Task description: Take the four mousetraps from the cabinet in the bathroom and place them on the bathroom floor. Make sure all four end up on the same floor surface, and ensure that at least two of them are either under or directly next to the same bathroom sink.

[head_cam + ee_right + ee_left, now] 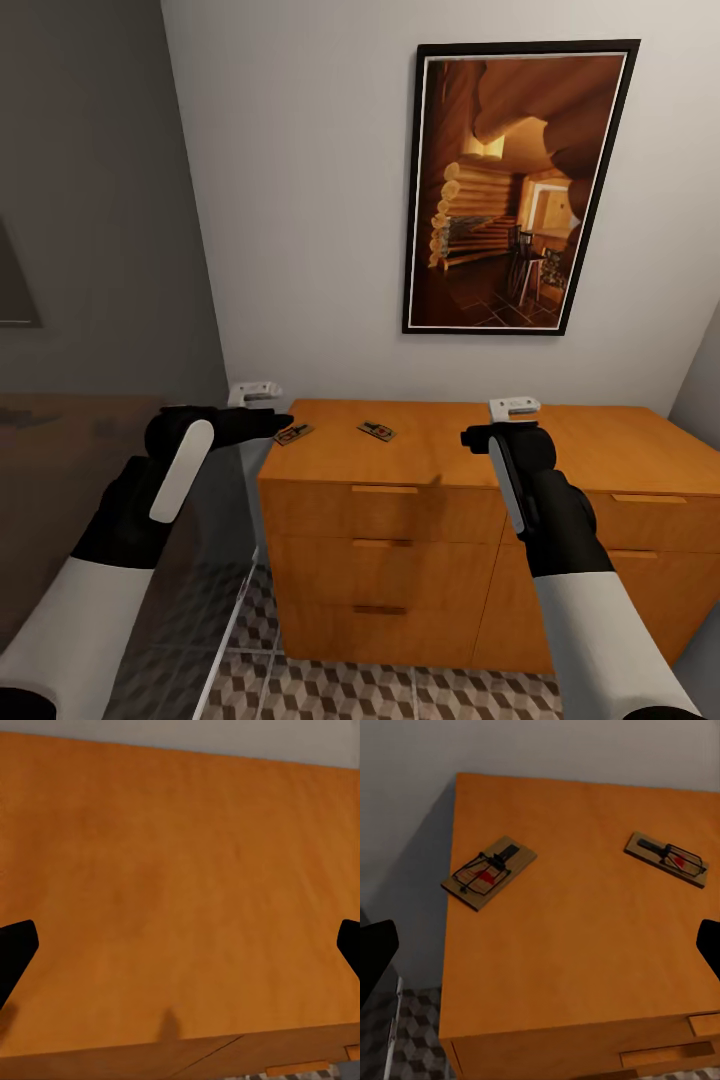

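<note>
Mousetraps (489, 872): seemingly two, partly arm-hidden.

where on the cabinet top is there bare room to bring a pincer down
The cabinet top is bare from the second mousetrap across to its right end, including under the right pincer. It is crowded only at the left end, where the first mousetrap lies by the left pincer.

Framed picture (510, 190): tall, black frame, thin white mat, hung on the white wall (310, 200); shows a warm-lit log-cabin interior with stacked logs and a dark tiled floor.

Grey wall (95, 200): adjoins the white wall at a corner, at the head view's left.

Dark panel (15, 280): partly cut off at the left edge, mounted on the grey wall.
</note>
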You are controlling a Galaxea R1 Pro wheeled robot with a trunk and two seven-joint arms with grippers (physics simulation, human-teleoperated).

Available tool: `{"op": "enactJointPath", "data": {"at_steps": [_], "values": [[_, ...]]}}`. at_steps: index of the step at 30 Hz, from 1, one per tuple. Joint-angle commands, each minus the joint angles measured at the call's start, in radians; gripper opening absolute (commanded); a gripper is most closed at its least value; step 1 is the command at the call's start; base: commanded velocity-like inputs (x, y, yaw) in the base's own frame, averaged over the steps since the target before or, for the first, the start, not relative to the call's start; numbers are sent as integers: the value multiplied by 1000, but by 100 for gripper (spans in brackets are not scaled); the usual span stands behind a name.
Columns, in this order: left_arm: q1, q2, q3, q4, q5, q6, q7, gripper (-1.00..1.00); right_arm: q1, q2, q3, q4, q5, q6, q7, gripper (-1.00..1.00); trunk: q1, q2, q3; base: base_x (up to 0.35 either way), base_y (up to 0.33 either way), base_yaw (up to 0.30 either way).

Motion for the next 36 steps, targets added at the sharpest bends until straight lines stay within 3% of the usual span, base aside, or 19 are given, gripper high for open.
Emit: {"op": "enactJointPath", "data": {"at_steps": [1, 17, 29, 36], "values": [[-1, 1, -2, -2, 10, 2, 12, 100, -1, 0, 1, 0, 8, 6, 4, 100, 0, -1, -1, 0, 0, 0], [0, 1, -7, -6, 6, 3, 18, 100, -1, -1, 5, -3, 5, 6, 5, 100, 0, -1, -1, 0, 0, 0], [0, -1, -11, -6, 5, 2, 20, 100, -1, -1, 85, 0, 5, 6, 5, 100, 0, -1, -1, 140, 0, 0], [0, -1, -11, -8, 4, 1, 20, 100, -1, 0, 102, 2, 3, 6, 5, 100, 0, -1, -1, 148, 0, 0]]}}
